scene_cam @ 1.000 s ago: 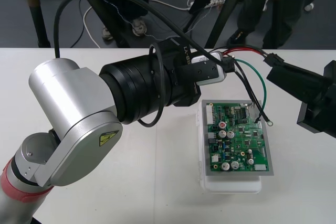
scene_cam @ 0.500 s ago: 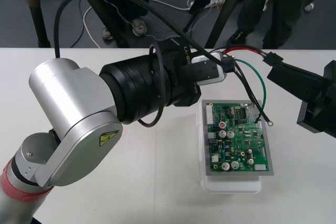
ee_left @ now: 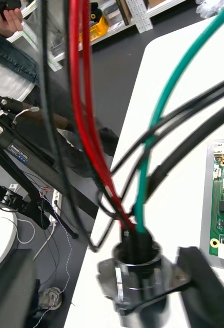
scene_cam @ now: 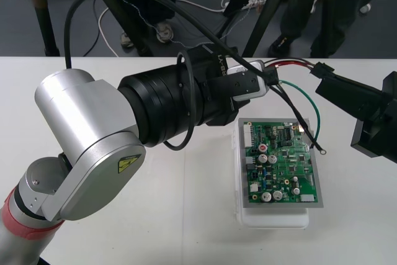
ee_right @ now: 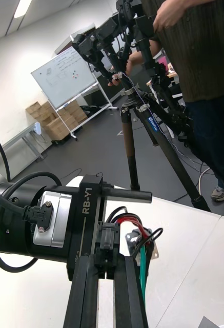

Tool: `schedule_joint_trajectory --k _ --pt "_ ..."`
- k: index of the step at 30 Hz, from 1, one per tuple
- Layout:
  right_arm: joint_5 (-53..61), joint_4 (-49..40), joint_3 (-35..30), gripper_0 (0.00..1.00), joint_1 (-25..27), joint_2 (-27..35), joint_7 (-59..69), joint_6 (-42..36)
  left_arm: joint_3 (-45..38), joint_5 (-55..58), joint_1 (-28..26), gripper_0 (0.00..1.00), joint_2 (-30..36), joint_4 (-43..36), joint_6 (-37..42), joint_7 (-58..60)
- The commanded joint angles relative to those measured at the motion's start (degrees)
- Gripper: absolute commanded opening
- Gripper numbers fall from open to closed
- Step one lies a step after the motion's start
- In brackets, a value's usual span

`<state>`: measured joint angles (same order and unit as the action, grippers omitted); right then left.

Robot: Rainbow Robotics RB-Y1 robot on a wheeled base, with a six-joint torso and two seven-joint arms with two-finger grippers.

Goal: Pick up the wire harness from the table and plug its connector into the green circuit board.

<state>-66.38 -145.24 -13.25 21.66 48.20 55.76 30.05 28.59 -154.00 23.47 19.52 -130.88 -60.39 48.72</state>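
The harness hangs above the table's far side between both grippers. My right gripper (scene_cam: 321, 74) comes in from the right, shut on the small black plug (ee_right: 107, 240); its fingers (ee_right: 86, 292) stand close together under it. Red and black wires (scene_cam: 291, 62) run from there to my left gripper (scene_cam: 268, 82). That one is open, its fingers (ee_left: 201, 284) far apart with the metal flanged socket (ee_left: 137, 274) loose between them, leaning on one finger. A black wire (scene_cam: 308, 100) loops down to a ring end (scene_cam: 324, 150) over the green circuit board (scene_cam: 282, 162).
The board sits on a white base (scene_cam: 273, 218) at the table's right of centre. My bulky left arm (scene_cam: 93, 147) covers the left half of the table. Tripod legs (scene_cam: 260, 17) and cables stand on the dark floor past the far edge.
My left gripper has opened and let go of the socket. The wires have sagged and the black wire's ring end has dropped a little toward the board's right edge. The right gripper holds still.
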Motion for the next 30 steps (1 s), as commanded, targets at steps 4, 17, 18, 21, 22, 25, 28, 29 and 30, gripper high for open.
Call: schedule_joint_trajectory --k 4,17,18,21,22,25,28,29,30 --pt "-0.4 -1.4 0.3 0.0 -0.4 -0.6 1.5 -0.6 0.1 0.9 0.5 1.0 -1.3 -0.8 3.8 -1.6" --pt "-0.5 -1.4 0.1 0.0 -0.9 -0.6 1.2 -0.6 -2.0 9.6 1.7 1.0 4.1 -0.8 3.8 0.2" --pt "-0.7 -1.4 -0.2 0.0 -0.9 -0.6 1.2 -0.5 -2.3 11.1 1.9 1.0 5.0 -0.8 3.8 0.4" --pt "-0.9 -1.4 -1.1 0.0 -1.0 -0.6 1.1 0.4 -3.3 14.9 2.7 1.0 7.1 -0.8 3.8 0.9" --pt "-0.9 -1.4 -1.6 0.0 -1.1 -0.6 1.1 1.2 -3.6 16.3 3.1 1.0 8.2 -0.8 3.8 1.2" --pt "-0.9 -1.4 -3.0 0.0 -1.2 -0.6 0.9 2.7 -4.6 20.3 4.0 1.0 10.6 -0.8 3.8 1.9" --pt "-0.9 -1.4 -4.2 0.0 -1.5 -0.6 0.9 4.5 -5.7 24.3 4.7 1.0 12.5 -0.7 3.8 2.7" --pt "-0.9 -1.4 -4.9 0.0 -1.6 -0.6 0.9 5.3 -6.1 25.9 4.9 1.0 13.0 -0.6 3.8 3.1" --pt "-0.9 -1.2 -5.4 0.0 -1.9 -0.6 0.8 6.3 -6.6 27.6 5.0 1.0 13.5 -0.5 3.8 3.6"
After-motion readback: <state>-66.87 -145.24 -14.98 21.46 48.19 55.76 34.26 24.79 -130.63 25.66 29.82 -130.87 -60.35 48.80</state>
